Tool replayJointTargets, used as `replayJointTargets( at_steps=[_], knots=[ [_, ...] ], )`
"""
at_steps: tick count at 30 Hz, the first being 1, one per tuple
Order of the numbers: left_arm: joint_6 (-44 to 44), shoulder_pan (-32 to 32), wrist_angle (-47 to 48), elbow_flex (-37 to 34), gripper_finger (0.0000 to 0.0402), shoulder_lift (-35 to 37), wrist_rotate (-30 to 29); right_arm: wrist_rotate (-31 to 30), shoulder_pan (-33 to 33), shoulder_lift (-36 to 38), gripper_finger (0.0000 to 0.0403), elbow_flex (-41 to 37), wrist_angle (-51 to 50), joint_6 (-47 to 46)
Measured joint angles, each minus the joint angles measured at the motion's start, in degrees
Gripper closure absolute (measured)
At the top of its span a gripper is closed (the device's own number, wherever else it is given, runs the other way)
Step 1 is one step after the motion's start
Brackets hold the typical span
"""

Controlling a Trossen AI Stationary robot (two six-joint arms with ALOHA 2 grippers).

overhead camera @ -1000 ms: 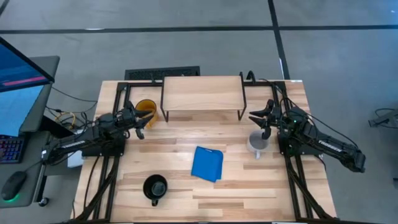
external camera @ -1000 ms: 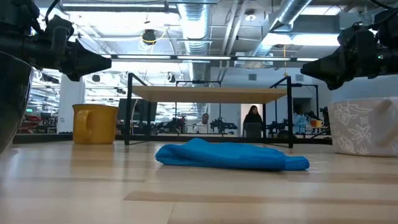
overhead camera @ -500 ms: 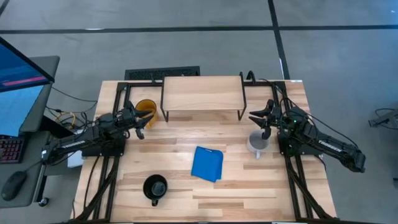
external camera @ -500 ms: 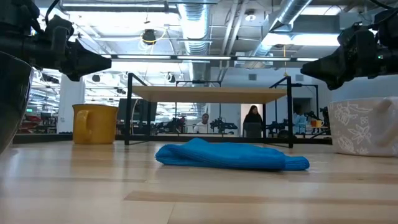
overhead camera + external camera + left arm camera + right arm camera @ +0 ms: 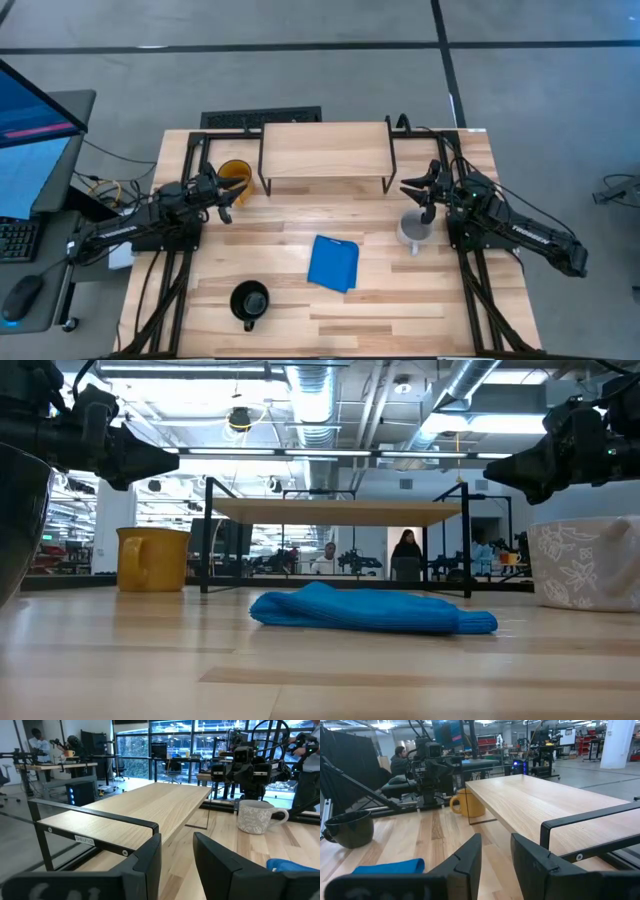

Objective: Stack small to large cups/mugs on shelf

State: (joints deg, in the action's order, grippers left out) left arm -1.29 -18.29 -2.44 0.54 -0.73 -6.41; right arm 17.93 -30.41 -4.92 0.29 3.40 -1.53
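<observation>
While nothing has shifted over the past second, the left gripper (image 5: 226, 205) and right gripper (image 5: 420, 193) hover empty with fingers parted, the yellow-orange handled mug (image 5: 235, 176), pale grey patterned mug (image 5: 413, 230) and black handled mug (image 5: 249, 300) all on the table beside the bare light-wood shelf on black metal legs (image 5: 325, 149), so stacking has not begun.

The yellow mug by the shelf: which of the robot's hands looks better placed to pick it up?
Probably the left hand. It sits open right beside the yellow mug at the shelf's left end. The right hand is open too, but hangs across the table over the white mug.
</observation>
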Motion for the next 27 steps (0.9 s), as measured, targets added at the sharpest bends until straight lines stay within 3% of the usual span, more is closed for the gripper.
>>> replayJointTargets(
  at_steps=[27],
  knots=[
    [0.35, -0.04, -0.44, -0.02, 0.0297, 0.0, -2.65, -0.01, 0.0, -0.01, 0.0276, -0.01, 0.0, -0.01]
  ],
)
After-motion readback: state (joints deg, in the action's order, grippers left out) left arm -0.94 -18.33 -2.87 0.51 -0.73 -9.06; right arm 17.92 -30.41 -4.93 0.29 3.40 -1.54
